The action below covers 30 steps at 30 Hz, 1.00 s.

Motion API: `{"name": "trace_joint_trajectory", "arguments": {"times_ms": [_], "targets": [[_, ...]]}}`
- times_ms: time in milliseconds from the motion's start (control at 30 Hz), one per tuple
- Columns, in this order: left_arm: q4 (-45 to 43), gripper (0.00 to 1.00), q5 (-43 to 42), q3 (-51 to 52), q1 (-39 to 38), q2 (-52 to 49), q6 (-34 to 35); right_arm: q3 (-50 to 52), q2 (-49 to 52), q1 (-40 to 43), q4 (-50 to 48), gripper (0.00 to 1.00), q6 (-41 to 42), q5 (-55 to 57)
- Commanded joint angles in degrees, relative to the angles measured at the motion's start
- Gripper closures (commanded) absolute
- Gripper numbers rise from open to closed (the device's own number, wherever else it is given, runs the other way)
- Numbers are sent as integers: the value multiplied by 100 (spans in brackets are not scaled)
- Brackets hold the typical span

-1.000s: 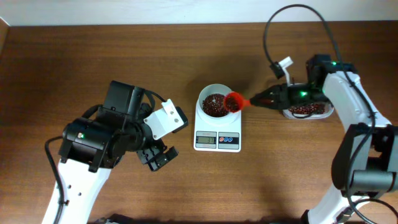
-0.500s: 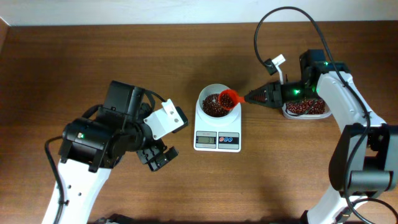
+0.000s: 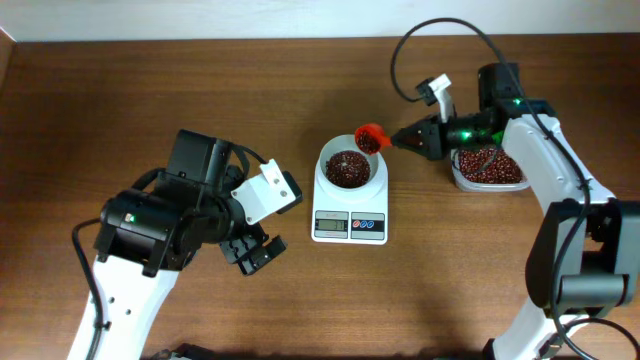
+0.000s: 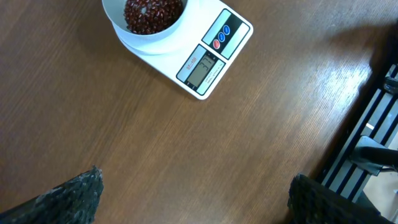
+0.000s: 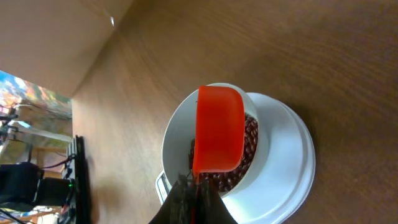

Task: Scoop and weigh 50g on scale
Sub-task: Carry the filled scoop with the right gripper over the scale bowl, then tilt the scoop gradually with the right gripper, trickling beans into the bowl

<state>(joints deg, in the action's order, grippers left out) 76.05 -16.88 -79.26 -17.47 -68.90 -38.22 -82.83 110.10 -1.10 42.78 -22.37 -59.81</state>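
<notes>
Overhead: scale (image 3: 350, 222) at centre, beans (image 3: 347, 168) heaped in its bowl (image 3: 325, 165). Right gripper (image 3: 402, 140) clamped on red scoop (image 3: 371, 138) at the bowl's rim. Tub (image 3: 490, 172) of more beans just beside. Left gripper (image 3: 252, 252) spread apart, holding nothing.
Left wrist: fingers (image 4: 68, 196) wide apart, scale ahead.
Right wrist: scoop above the bowl, jaws pinched on its handle.

Scale (image 3: 350, 208) in the middle of the table (image 3: 450, 290), its bowl (image 3: 326, 160) on the far half, beans (image 3: 347, 170) inside. Scoop (image 3: 372, 138) hangs over the bowl's far-right rim, right gripper (image 3: 398, 140) just right of it. Tub (image 3: 470, 184) further right, more beans in it. Left gripper (image 3: 255, 255) left and nearer, well apart.
</notes>
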Motion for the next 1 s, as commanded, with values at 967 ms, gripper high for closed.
{"name": "trace_joint_trajectory", "arguments": {"times_ms": [967], "targets": [[-9, 1, 17, -87, 39, 2, -87, -210, -46, -302, -22, 96, -660, -372]]}}
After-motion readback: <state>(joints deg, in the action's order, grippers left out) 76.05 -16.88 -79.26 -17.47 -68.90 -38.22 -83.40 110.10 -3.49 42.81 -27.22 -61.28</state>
